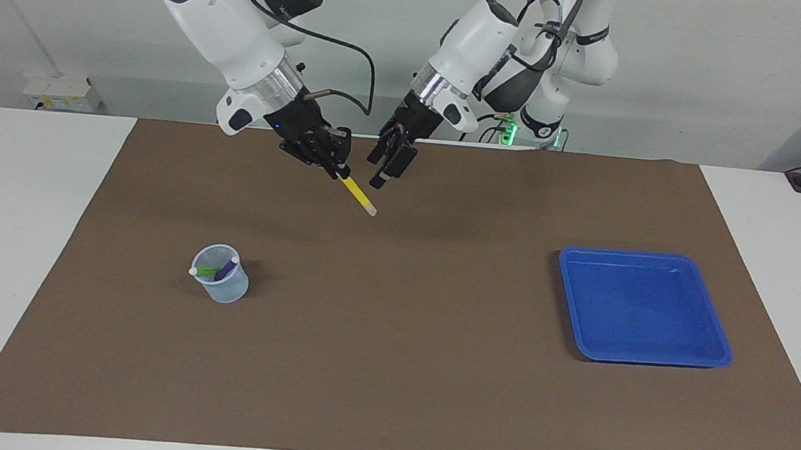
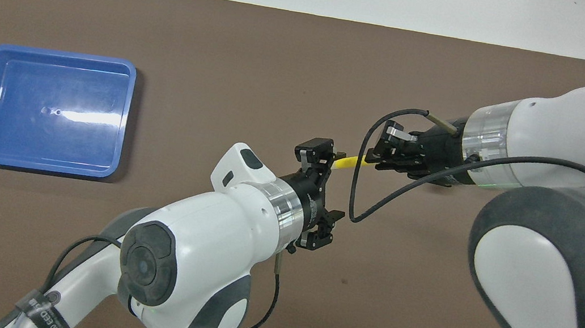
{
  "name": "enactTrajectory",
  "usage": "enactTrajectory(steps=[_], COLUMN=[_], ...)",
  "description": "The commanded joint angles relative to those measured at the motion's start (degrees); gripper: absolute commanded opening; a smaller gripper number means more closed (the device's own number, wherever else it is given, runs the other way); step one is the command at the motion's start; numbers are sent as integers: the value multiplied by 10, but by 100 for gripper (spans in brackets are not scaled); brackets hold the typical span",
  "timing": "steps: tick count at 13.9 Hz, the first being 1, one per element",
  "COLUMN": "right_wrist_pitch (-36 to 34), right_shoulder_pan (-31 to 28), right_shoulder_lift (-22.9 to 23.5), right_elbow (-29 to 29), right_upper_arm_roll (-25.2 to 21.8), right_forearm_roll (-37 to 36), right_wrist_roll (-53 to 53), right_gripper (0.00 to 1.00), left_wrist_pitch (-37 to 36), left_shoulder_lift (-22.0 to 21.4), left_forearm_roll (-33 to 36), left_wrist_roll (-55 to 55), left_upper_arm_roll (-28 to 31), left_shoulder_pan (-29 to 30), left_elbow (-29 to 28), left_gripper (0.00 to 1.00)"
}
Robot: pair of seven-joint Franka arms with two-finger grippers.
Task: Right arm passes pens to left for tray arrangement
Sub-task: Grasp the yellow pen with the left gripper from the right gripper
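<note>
Yellow pen (image 1: 358, 194), bright-blue tray (image 1: 717, 336), brown mat (image 1: 388, 369), pale-blue cup (image 1: 221, 289).

My right gripper (image 1: 336, 169) is clamped tight, wrist angled down over the mat; my left gripper (image 1: 383, 169) hangs spread wide just beside it.

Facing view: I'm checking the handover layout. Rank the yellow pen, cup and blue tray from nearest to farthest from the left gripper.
From the left gripper:
1. Yellow pen, held in the right gripper, just beside it.
2. Cup, toward the right arm's end.
3. Blue tray, toward the left arm's end.
</note>
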Motion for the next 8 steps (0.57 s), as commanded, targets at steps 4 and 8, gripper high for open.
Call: enactTrajectory(steps=[4,8], right_wrist_pitch=[21,20], right_shoulder_pan=[8,8], right_shoulder_lift=[0,0], right_elbow=[-8,-8], right_upper_arm_roll=[-1,-1], right_forearm_roll=[14,14], right_wrist_roll=[14,13], right_gripper=[3,3], left_wrist_pitch=[12,-22], left_shoulder_lift=[46,45], left_forearm_roll=[-11,-9], left_wrist_roll=[-14,-9], left_upper_arm_roll=[8,9], left_shoulder_pan=[-8,2], left_elbow=[36,38], left_gripper=[92,84])
